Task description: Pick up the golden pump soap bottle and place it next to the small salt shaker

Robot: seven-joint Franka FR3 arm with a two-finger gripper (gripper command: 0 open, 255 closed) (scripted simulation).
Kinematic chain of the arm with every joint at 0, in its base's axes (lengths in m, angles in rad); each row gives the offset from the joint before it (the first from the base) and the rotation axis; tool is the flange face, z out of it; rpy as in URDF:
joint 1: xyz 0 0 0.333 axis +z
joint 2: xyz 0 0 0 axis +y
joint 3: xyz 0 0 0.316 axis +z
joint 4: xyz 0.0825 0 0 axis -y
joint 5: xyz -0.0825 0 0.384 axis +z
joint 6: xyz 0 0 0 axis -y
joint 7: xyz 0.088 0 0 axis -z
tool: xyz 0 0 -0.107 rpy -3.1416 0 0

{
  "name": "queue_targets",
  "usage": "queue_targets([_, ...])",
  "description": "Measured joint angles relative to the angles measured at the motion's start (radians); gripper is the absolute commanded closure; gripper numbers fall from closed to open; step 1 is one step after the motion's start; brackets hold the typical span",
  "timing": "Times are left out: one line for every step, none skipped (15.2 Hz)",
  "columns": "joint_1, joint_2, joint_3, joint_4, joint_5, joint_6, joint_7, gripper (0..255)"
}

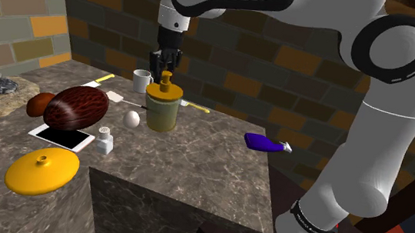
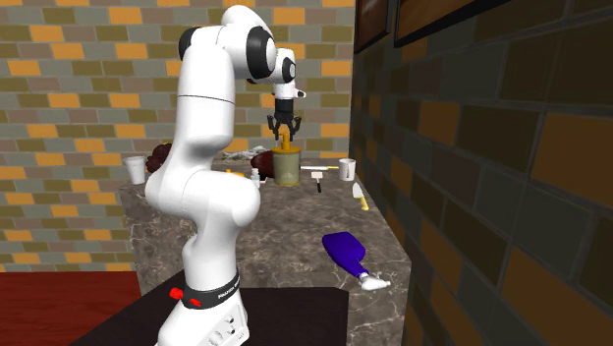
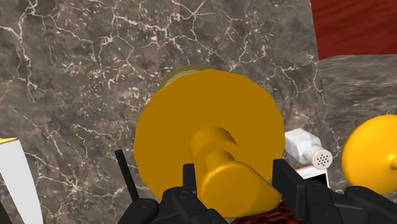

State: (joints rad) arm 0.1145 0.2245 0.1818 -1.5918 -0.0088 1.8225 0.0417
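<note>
Golden pump soap bottle [image 1: 162,109] stood on the counter, not yet grasped; both the pick and the place were left to do.

The bottle sat upright on the marbled counter [image 1: 194,165], just in front of a white mug [image 1: 141,79] in the shoulder view. The black gripper [image 1: 166,60] hung directly over it. In the wrist view the gripper [image 3: 235,172] had its fingers [image 3: 189,181] spread apart on either side of the pump head [image 3: 229,184], with no clear squeeze on it, so the hand read as open and holding nothing. The small salt shaker [image 1: 104,137] waited nearer and to the left, a white egg [image 1: 132,118] lying roughly between it and the bottle. By my judgement only the approach was done; closing, lifting, carrying and setting down beside the shaker all remained.
</note>
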Motion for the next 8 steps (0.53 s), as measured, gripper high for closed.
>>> queue_targets([0.001, 0.000, 0.000, -0.014, 0.000, 0.014, 0.001, 255])
queue_targets([-0.001, -0.002, 0.000, -0.030, 0.000, 0.028, -0.001, 255])
queue_targets([0.000, 0.006, 0.000, -0.035, -0.001, 0.041, 0.000, 255])
queue_targets([0.000, 0.009, 0.000, -0.045, -0.002, 0.053, 0.001, 255])
queue_targets([0.001, 0.013, 0.000, -0.053, -0.003, 0.066, 0.001, 255])
queue_targets([0.001, 0.011, 0.000, -0.068, -0.002, 0.078, 0.002, 255])
queue_targets([0.000, 0.012, -0.001, -0.078, -0.002, 0.090, 0.001, 255])
queue_targets([0.000, 0.016, -0.001, -0.086, -0.003, 0.102, 0.000, 255])
